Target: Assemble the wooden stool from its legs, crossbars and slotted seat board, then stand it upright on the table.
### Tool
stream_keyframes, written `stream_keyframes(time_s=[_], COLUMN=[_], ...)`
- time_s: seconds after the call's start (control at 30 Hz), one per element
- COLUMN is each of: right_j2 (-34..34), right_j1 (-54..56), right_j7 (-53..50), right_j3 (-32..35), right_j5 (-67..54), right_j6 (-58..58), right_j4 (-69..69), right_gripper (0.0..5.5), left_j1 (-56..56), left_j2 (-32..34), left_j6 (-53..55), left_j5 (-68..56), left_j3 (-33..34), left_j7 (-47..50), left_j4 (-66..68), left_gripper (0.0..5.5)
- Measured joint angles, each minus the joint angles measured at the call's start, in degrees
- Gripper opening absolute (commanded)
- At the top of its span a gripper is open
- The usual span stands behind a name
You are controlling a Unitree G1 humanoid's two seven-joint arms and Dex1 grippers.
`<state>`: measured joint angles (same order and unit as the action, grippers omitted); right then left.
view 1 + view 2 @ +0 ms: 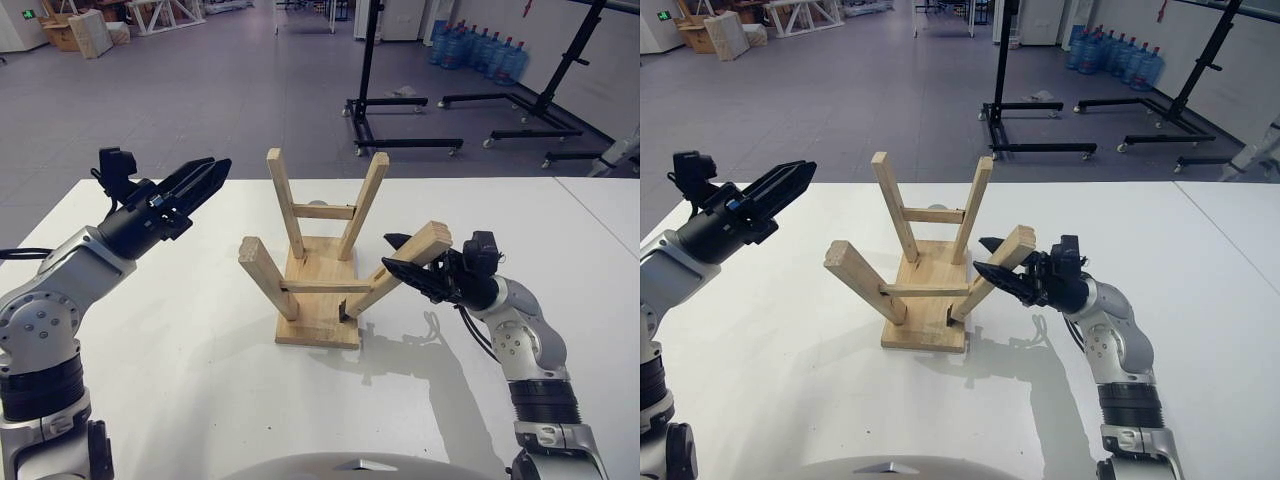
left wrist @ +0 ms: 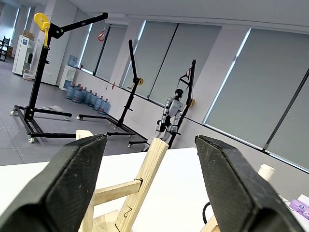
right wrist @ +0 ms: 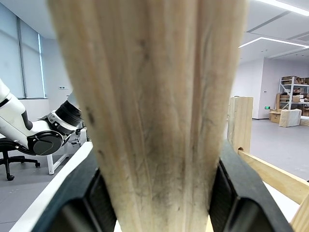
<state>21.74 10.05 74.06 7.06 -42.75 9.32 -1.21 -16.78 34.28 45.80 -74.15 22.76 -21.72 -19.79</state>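
Note:
The wooden stool [image 1: 318, 262] sits upside down on the white table [image 1: 180, 350], its seat board [image 1: 318, 325] flat on the surface and its legs pointing up and outward, joined by crossbars [image 1: 325, 212]. My right gripper [image 1: 402, 260] is shut on the near right leg [image 1: 405, 265], which fills the right wrist view [image 3: 154, 116] between the black fingers [image 3: 82, 203]. My left gripper [image 1: 205, 180] hovers open above the table to the left of the stool, apart from it; in the left wrist view its fingers [image 2: 72, 179] frame a far leg [image 2: 145, 179].
Black wheeled stands [image 1: 400, 110] and blue water bottles [image 1: 480, 50] occupy the floor beyond the table's far edge. A second white table [image 1: 610, 210] adjoins on the right. Bare table surface lies in front of and left of the stool.

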Motion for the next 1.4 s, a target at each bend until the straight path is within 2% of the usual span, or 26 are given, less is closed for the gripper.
stream_keyframes(time_s=[1.0,1.4], right_j2=[0.95,1.24], right_j1=[-0.06,-3.95], right_j7=[0.67,-1.57], right_j3=[-1.96,-8.38], right_j5=[1.74,7.06], right_j6=[-2.33,-8.46], right_j4=[-0.02,-5.61], right_gripper=[2.06,2.06], left_j1=[0.00,-0.84], left_j2=[-0.38,-0.40], left_j6=[-0.02,-0.19], left_j5=[0.55,1.41], left_j3=[-0.65,-1.94], left_j7=[-0.08,0.14], left_j4=[-0.19,-1.92], left_gripper=[3.35,3.35])
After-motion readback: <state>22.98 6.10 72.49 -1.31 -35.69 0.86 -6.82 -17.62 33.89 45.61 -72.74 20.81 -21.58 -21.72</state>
